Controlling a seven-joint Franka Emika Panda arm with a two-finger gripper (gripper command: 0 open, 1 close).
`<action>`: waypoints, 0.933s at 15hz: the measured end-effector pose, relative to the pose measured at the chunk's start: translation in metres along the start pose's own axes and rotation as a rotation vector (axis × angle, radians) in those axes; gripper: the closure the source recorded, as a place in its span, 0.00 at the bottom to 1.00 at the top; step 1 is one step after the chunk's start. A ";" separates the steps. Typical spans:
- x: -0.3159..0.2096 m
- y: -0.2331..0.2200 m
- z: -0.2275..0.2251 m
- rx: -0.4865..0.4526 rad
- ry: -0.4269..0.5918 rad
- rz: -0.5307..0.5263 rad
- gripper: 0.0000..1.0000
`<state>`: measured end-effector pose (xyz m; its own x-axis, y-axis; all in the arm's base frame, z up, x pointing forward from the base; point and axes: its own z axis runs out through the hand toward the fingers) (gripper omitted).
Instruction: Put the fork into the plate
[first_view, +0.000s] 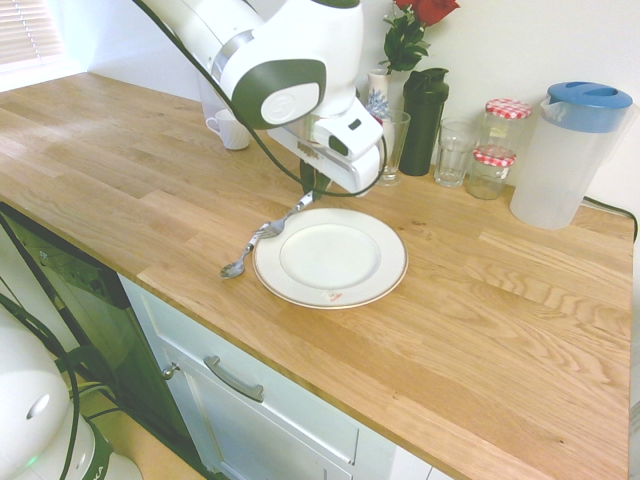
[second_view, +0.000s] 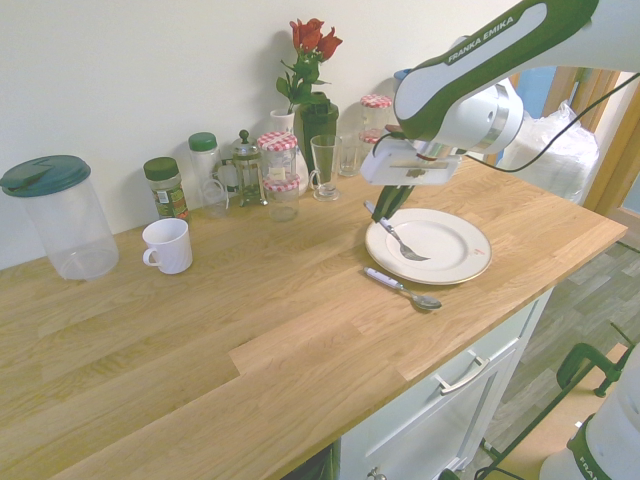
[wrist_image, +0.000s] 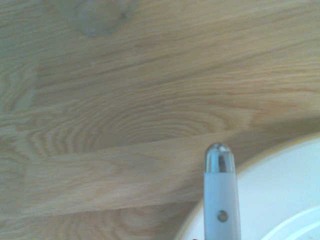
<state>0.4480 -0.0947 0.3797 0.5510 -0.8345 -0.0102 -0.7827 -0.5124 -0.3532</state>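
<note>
Your wooden surface (first_view: 480, 330) runs along the wall, and on it, toward the wall-side edge, you have the blue-lidded pitcher (first_view: 565, 155), the green-lidded pitcher (second_view: 68, 220), the dark bottle (first_view: 424, 120) and the vase of red roses (second_view: 283, 121). The large white plate (first_view: 330, 255) sits flat, nearer the front edge than most of those, its small red mark on the side facing the front edge. The white mug (second_view: 168, 246) stands upright, well apart from the plate. The spoon (second_view: 425, 301) lies on the surface just beside the plate, its bowl toward the front edge. Your fork (second_view: 412, 253) is in the jaws, which are closed on its pale handle; the tip of the handle sticks out past them, as the wrist view also shows. The neck and tines reach away from the jaws, sloping down, and in the second exterior view they overlap the plate. You can't tell from these views whether the tines touch it.
</note>
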 end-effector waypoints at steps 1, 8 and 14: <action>0.008 0.010 0.000 -0.005 0.001 0.022 1.00; 0.015 0.020 0.016 -0.118 0.036 0.086 1.00; 0.015 0.016 0.023 -0.169 0.051 0.113 1.00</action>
<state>0.4501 -0.1109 0.3525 0.4449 -0.8956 0.0080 -0.8786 -0.4381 -0.1903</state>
